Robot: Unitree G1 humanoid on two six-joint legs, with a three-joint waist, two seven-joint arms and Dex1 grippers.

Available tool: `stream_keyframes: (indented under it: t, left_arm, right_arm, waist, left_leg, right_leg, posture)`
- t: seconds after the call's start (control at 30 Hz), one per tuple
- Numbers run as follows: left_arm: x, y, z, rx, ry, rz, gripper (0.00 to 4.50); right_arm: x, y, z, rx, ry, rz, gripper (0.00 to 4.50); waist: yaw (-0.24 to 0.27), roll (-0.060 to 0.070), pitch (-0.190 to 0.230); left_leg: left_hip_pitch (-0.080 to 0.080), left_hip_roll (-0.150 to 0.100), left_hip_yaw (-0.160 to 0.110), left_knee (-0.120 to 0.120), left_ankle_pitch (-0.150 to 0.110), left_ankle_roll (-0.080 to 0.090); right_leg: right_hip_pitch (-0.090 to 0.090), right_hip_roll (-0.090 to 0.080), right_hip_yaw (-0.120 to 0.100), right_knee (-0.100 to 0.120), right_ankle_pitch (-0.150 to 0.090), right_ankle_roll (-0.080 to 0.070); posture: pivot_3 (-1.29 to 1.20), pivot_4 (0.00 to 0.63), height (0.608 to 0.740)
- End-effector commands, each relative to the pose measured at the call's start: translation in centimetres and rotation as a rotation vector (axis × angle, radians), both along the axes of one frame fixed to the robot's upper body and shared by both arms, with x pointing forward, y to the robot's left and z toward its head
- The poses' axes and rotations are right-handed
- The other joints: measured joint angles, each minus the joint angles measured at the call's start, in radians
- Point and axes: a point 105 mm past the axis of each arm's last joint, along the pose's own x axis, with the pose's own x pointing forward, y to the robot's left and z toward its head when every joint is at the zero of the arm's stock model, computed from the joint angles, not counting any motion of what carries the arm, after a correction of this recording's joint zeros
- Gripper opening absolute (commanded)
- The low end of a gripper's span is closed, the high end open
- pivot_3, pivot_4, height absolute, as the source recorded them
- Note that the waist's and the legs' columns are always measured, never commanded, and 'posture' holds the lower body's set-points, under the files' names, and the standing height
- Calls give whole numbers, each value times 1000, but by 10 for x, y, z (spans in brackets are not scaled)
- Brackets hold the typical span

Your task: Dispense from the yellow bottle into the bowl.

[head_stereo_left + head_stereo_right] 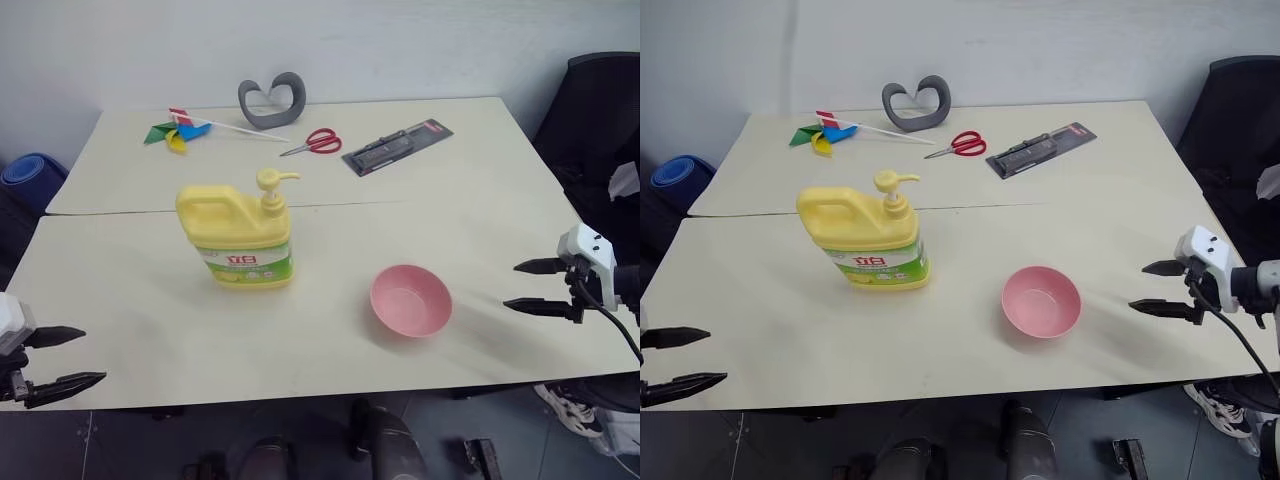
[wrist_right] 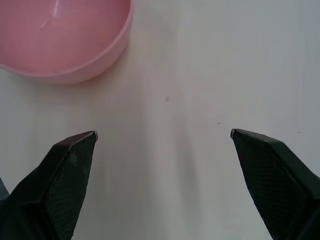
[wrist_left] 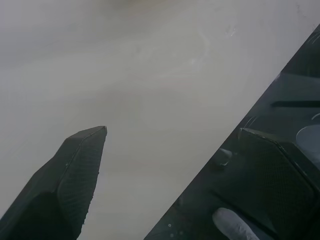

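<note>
Yellow bottle point(image 1: 237, 237) stood upright a little left of the table's middle in the left eye view, its pump spout pointing toward 3 o'clock, with the pink bowl point(image 1: 410, 300) well apart from it at about 4 o'clock. That gap looked like the main hazard: pressing the pump where it stood would likely have put soap on the table point(image 1: 470, 190), not in the bowl. The left gripper point(image 1: 66, 357) hung off the table's near-left corner with its jaws spread and empty; the right gripper point(image 1: 523, 285) hovered over the table's right edge, at 3 o'clock from the bowl, also spread and empty. Red scissors point(image 1: 316, 142), a pinwheel point(image 1: 180, 131), a grey heart-shaped holder point(image 1: 271, 101) and a packaged tool point(image 1: 397, 147) lay along the far side, out of the way.

From the right eye, the same layout held, and the bottle's squat body looked stable, though a sideways push on its tall pump could have tipped or slid it.

Through the left wrist camera, one black finger point(image 3: 75, 175) rose over bare tabletop by the table's edge, nothing between the jaws.

Looking along the right wrist, the bowl's rim point(image 2: 70, 75) sat just ahead of the wide-spread fingers point(image 2: 70, 175); being light plastic, it would probably have skidded if nudged.
</note>
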Motion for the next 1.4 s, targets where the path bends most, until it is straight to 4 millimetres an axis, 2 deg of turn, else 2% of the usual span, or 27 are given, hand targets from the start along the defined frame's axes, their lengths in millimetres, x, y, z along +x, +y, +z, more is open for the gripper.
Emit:
stream_keyframes:
  t: [0.03, 0.13, 0.27, 0.4, 0.5, 0.6, 0.67, 0.73, 0.8, 0.87, 1.0, 1.13, 1.23, 1.4]
  left_arm:
    - [-2, 0, -5, 28, 0, -15, 4500]
    - [14, -2, 1, 21, -84, 18, 4500]
    - [21, -13, 10, -51, -133, 4, 4500]
    - [22, -33, 21, -153, -121, -55, 4500]
    - [17, -58, 29, -208, -88, -160, 4500]
    - [3, -95, 29, -242, -2, -334, 4500]
    - [-5, -117, 27, -205, 29, -458, 4500]
    - [-5, -134, 32, -191, 20, -537, 4500]
    - [-6, -151, 40, -229, 35, -607, 4500]
    - [-6, -161, 44, -235, 16, -663, 4500]
    - [3, -174, 49, -236, -46, -698, 4500]
    - [12, -179, 48, -222, -59, -709, 4500]
    - [19, -178, 46, -191, -81, -700, 4500]
    - [24, -179, 56, -199, -109, -689, 4500]
  right_arm:
    - [3, 2, 10, -11, -51, 7, 4461]
    - [4, 2, 10, -7, -55, -1, 4461]
    - [1, 2, 10, 5, -33, -12, 4461]
    - [-7, 12, 17, 82, 18, -1, 4461]
    - [-15, 22, 19, 69, 8, 24, 4461]
    - [-29, 43, 21, 85, 22, 99, 4461]
    - [-39, 63, 25, 95, 26, 166, 4461]
    - [-48, 84, 31, 118, 17, 220, 4461]
    - [-58, 114, 30, 152, -3, 267, 4461]
    - [-69, 132, 21, 141, -3, 284, 4461]
    - [-76, 152, 1, 85, -26, 236, 4461]
    - [-67, 167, -12, 53, -127, 175, 4461]
    - [-64, 172, -21, 35, -155, 157, 4461]
    - [-61, 179, -37, 21, -172, 154, 4461]
  waist:
    - [0, 0, 0]
    - [0, 0, 0]
    - [1, 0, 0]
    - [2, 0, 0]
    - [3, 0, 0]
    - [4, 0, 0]
    - [5, 0, 0]
    - [7, 0, 0]
    - [10, -1, 0]
    - [15, -3, -2]
    - [28, -3, -2]
    - [29, -6, -3]
    - [28, -6, -3]
    - [28, -7, -4]
  left_leg:
    - [0, 0, 0, 0, 0, 0]
    - [0, 0, 0, 0, 0, 0]
    - [0, 0, 0, 1, 0, 0]
    - [0, 0, 0, 1, 0, 0]
    - [0, 0, 0, 1, 0, 0]
    - [0, 0, -1, 2, 0, 0]
    - [1, 0, -2, 2, 0, -1]
    - [1, 0, -3, 2, 0, -1]
    - [1, 0, -4, 2, 0, -2]
    - [1, -1, -4, 3, 0, -3]
    - [2, 0, -4, 2, -2, -6]
    - [2, 0, -3, 4, -2, -6]
    - [2, 0, -3, 4, -2, -6]
    - [2, 0, -1, 4, -2, -6]
  right_leg:
    - [0, 0, 0, 0, 0, 0]
    - [0, 0, 1, 0, 0, 0]
    - [0, 0, 1, 2, 0, 0]
    - [0, 0, 1, 2, 0, 0]
    - [0, 0, 1, 2, 0, 0]
    - [0, 0, 2, 3, 0, 0]
    - [0, 0, 3, 3, 0, 0]
    - [0, 0, 4, 3, 0, 0]
    - [0, 2, 5, 3, 0, 0]
    - [0, 5, 6, 3, 1, -1]
    - [0, 10, 7, 3, 0, -3]
    - [0, 10, 7, 2, 0, -3]
    - [1, 11, 7, 3, 0, -3]
    - [1, 11, 6, 2, 0, -4]
  posture:
    - [0, 150, 740]
    - [0, 150, 740]
    - [0, 150, 740]
    - [0, 150, 740]
    - [0, 150, 740]
    - [0, 150, 740]
    - [0, 150, 740]
    - [0, 150, 740]
    - [0, 150, 740]
    - [0, 150, 740]
    - [0, 150, 740]
    - [0, 150, 740]
    - [0, 150, 740]
    - [0, 150, 740]
